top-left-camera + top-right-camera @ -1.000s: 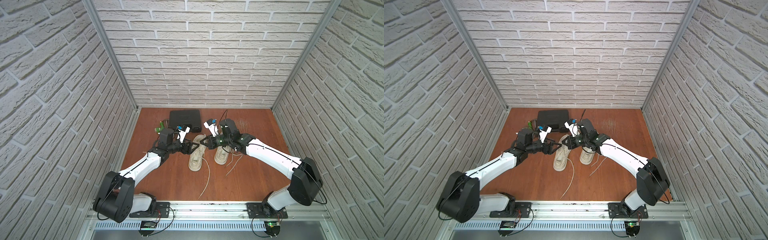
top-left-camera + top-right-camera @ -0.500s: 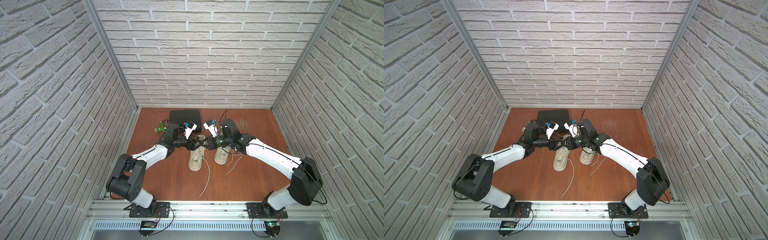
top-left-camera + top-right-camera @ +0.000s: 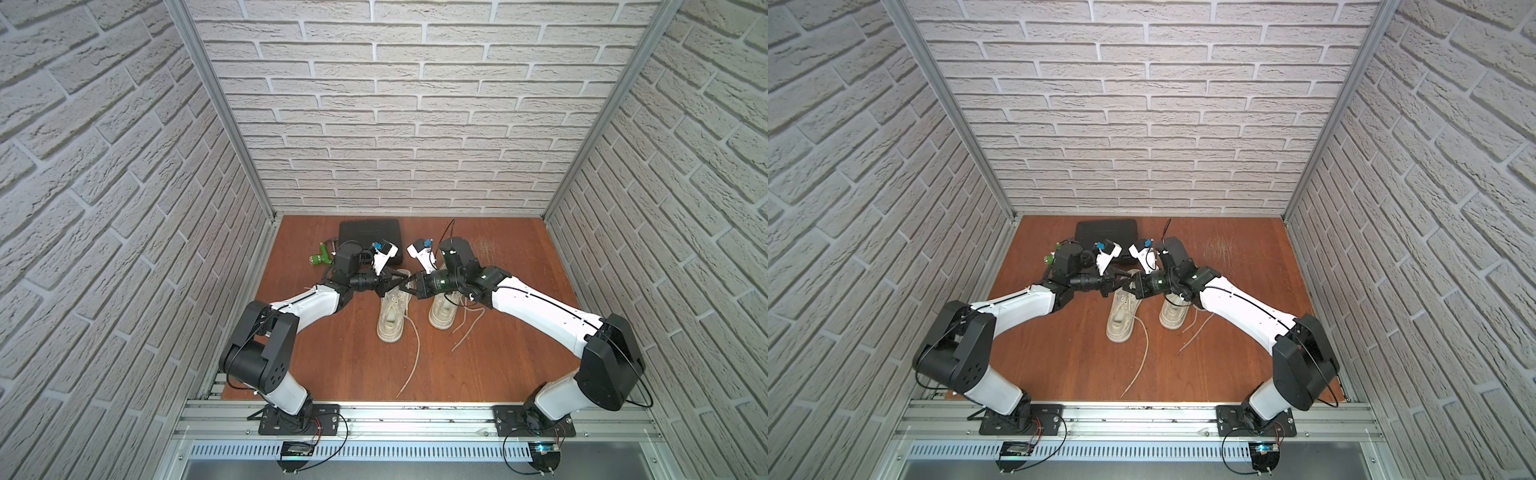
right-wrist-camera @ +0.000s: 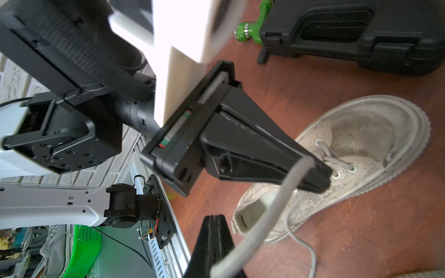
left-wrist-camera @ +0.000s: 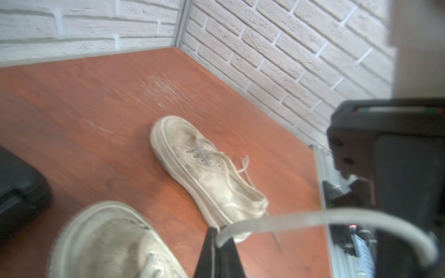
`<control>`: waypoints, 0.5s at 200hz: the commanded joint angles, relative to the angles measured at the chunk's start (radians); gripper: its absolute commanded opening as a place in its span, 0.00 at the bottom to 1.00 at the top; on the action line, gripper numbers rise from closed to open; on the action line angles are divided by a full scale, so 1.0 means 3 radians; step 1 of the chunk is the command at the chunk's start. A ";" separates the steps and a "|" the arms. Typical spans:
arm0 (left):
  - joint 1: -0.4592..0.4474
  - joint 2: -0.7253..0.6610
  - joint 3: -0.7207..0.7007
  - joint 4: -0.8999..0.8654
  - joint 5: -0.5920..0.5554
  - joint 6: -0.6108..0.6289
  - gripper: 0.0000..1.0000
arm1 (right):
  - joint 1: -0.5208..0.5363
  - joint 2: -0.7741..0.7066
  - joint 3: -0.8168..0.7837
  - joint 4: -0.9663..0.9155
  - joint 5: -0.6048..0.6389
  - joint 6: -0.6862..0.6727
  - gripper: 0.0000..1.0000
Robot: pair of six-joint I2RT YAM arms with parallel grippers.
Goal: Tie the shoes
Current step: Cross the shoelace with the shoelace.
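Two beige shoes stand side by side on the wooden table, the left shoe (image 3: 391, 311) (image 3: 1123, 318) and the right shoe (image 3: 444, 309) (image 3: 1173, 316). Both grippers meet tip to tip above the left shoe's toe end. My left gripper (image 3: 395, 286) (image 5: 214, 232) is shut on a cream lace (image 5: 313, 217), which arcs across to my right gripper (image 3: 406, 286) (image 4: 213, 219). The right gripper is shut too, and the same lace (image 4: 272, 211) runs along its fingers. Its exact grip point is hidden. Another lace (image 3: 413, 357) trails loose toward the front edge.
A black plastic case (image 3: 370, 239) lies at the back, with a green tool (image 3: 322, 258) to its left. Loose laces of the right shoe (image 3: 465, 336) spread on the table. Brick walls close in three sides; a metal rail (image 3: 415, 409) runs along the front.
My left gripper has reached in to the right gripper's tips and gone from open to shut on the lace. The right arm has held still.
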 commanded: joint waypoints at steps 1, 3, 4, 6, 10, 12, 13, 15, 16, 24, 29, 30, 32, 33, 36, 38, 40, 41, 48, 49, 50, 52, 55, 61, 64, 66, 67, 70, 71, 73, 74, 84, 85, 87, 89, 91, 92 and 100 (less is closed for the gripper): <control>0.0141 -0.0082 -0.0060 0.0067 -0.0087 -0.0078 0.00 | -0.0073 0.0001 0.0115 -0.0331 0.0392 -0.0292 0.09; 0.0151 -0.0086 -0.0068 0.0067 -0.0092 -0.0088 0.00 | -0.0072 0.0011 0.0122 -0.0369 0.0437 -0.0321 0.10; 0.0158 -0.0090 -0.0075 0.0067 -0.0094 -0.0096 0.00 | -0.0072 0.0016 0.0126 -0.0389 0.0480 -0.0339 0.10; 0.0168 -0.0095 -0.0084 0.0066 -0.0099 -0.0108 0.00 | -0.0072 0.0025 0.0136 -0.0429 0.0552 -0.0370 0.11; 0.0195 -0.0112 -0.0105 0.0059 -0.0101 -0.0124 0.00 | -0.0073 0.0048 0.0159 -0.0513 0.0698 -0.0436 0.13; 0.0202 -0.0118 -0.0119 0.0057 -0.0097 -0.0134 0.00 | -0.0075 0.0065 0.0177 -0.0546 0.0769 -0.0471 0.14; 0.0208 -0.0121 -0.0121 0.0055 -0.0096 -0.0139 0.00 | -0.0076 0.0074 0.0187 -0.0575 0.0799 -0.0486 0.14; 0.0219 -0.0125 -0.0130 0.0050 -0.0096 -0.0148 0.00 | -0.0074 0.0093 0.0204 -0.0626 0.0863 -0.0516 0.15; 0.0225 -0.0130 -0.0134 0.0048 -0.0096 -0.0149 0.00 | -0.0076 0.0101 0.0216 -0.0648 0.0895 -0.0523 0.15; 0.0250 -0.0160 -0.0163 0.0002 -0.0103 -0.0161 0.00 | -0.0078 0.0182 0.0308 -0.0821 0.1123 -0.0641 0.19; 0.0262 -0.0174 -0.0173 -0.0045 -0.0119 -0.0163 0.00 | -0.0077 0.0231 0.0353 -0.0879 0.1244 -0.0696 0.22; 0.0261 -0.0177 -0.0176 -0.0058 -0.0120 -0.0159 0.00 | -0.0077 0.0241 0.0362 -0.0889 0.1267 -0.0703 0.22; 0.0263 -0.0182 -0.0178 -0.0073 -0.0118 -0.0159 0.00 | -0.0080 0.0258 0.0379 -0.0906 0.1303 -0.0718 0.24; 0.0262 -0.0186 -0.0176 -0.0082 -0.0117 -0.0159 0.00 | -0.0078 0.0262 0.0385 -0.0913 0.1330 -0.0727 0.24; 0.0265 -0.0192 -0.0180 -0.0109 -0.0110 -0.0156 0.00 | -0.0077 0.0293 0.0408 -0.0931 0.1387 -0.0750 0.26; 0.0267 -0.0196 -0.0182 -0.0124 -0.0104 -0.0156 0.00 | -0.0077 0.0310 0.0423 -0.0938 0.1424 -0.0761 0.28; 0.0266 -0.0198 -0.0179 -0.0143 -0.0102 -0.0152 0.00 | -0.0078 0.0326 0.0439 -0.0947 0.1454 -0.0773 0.29; 0.0269 -0.0199 -0.0180 -0.0153 -0.0104 -0.0153 0.00 | -0.0078 0.0335 0.0445 -0.0952 0.1474 -0.0780 0.30; 0.0271 -0.0210 -0.0175 -0.0224 -0.0101 -0.0166 0.00 | -0.0077 0.0380 0.0500 -0.0995 0.1601 -0.0799 0.36; 0.0271 -0.0210 -0.0172 -0.0237 -0.0101 -0.0168 0.00 | -0.0077 0.0387 0.0509 -0.1006 0.1617 -0.0803 0.37; 0.0268 -0.0210 -0.0171 -0.0249 -0.0101 -0.0171 0.00 | -0.0077 0.0394 0.0519 -0.1017 0.1633 -0.0805 0.38; 0.0269 -0.0210 -0.0168 -0.0265 -0.0097 -0.0178 0.00 | -0.0077 0.0402 0.0537 -0.1041 0.1670 -0.0806 0.40; 0.0269 -0.0217 -0.0161 -0.0314 -0.0096 -0.0185 0.00 | -0.0078 0.0417 0.0565 -0.1080 0.1726 -0.0807 0.42; 0.0277 -0.0216 -0.0135 -0.0419 -0.0093 -0.0208 0.00 | -0.0076 0.0432 0.0617 -0.1180 0.1822 -0.0806 0.46; 0.0283 -0.0217 -0.0123 -0.0477 -0.0091 -0.0217 0.00 | -0.0070 0.0431 0.0645 -0.1235 0.1856 -0.0807 0.47; 0.0283 -0.0220 -0.0111 -0.0520 -0.0091 -0.0224 0.00 | -0.0065 0.0427 0.0656 -0.1252 0.1885 -0.0807 0.48; 0.0287 -0.0218 -0.0104 -0.0543 -0.0091 -0.0227 0.00 | -0.0063 0.0426 0.0659 -0.1270 0.1900 -0.0809 0.48; 0.0294 -0.0219 -0.0084 -0.0603 -0.0091 -0.0242 0.00 | -0.0059 0.0407 0.0666 -0.1312 0.1934 -0.0812 0.50; 0.0293 -0.0220 -0.0081 -0.0621 -0.0088 -0.0241 0.00 | -0.0055 0.0401 0.0664 -0.1321 0.1944 -0.0812 0.50; 0.0299 -0.0220 -0.0072 -0.0661 -0.0089 -0.0252 0.00 | -0.0051 0.0387 0.0664 -0.1338 0.1966 -0.0812 0.51; 0.0303 -0.0221 -0.0065 -0.0680 -0.0087 -0.0257 0.00 | -0.0049 0.0381 0.0660 -0.1352 0.1976 -0.0812 0.51; 0.0336 -0.0222 -0.0022 -0.0841 -0.0084 -0.0319 0.00 | 0.0006 0.0280 0.0640 -0.1468 0.2062 -0.0812 0.54; 0.0339 -0.0219 -0.0019 -0.0857 -0.0085 -0.0324 0.00 | 0.0013 0.0268 0.0636 -0.1478 0.2070 -0.0812 0.55; 0.0349 -0.0221 -0.0009 -0.0886 -0.0085 -0.0341 0.00 | 0.0031 0.0247 0.0622 -0.1501 0.2083 -0.0812 0.55; 0.0356 -0.0225 -0.0004 -0.0915 -0.0087 -0.0357 0.00 | 0.0051 0.0222 0.0609 -0.1516 0.2101 -0.0809 0.56; 0.0370 -0.0228 -0.0002 -0.0934 -0.0088 -0.0378 0.00 | 0.0071 0.0197 0.0592 -0.1535 0.2117 -0.0807 0.57; 0.0374 -0.0227 0.0001 -0.0947 -0.0084 -0.0381 0.00 | 0.0081 0.0186 0.0586 -0.1547 0.2120 -0.0805 0.57; 0.0405 -0.0232 0.0014 -0.0998 -0.0058 -0.0444 0.00 | 0.0185 0.0102 0.0517 -0.1630 0.2193 -0.0752 0.59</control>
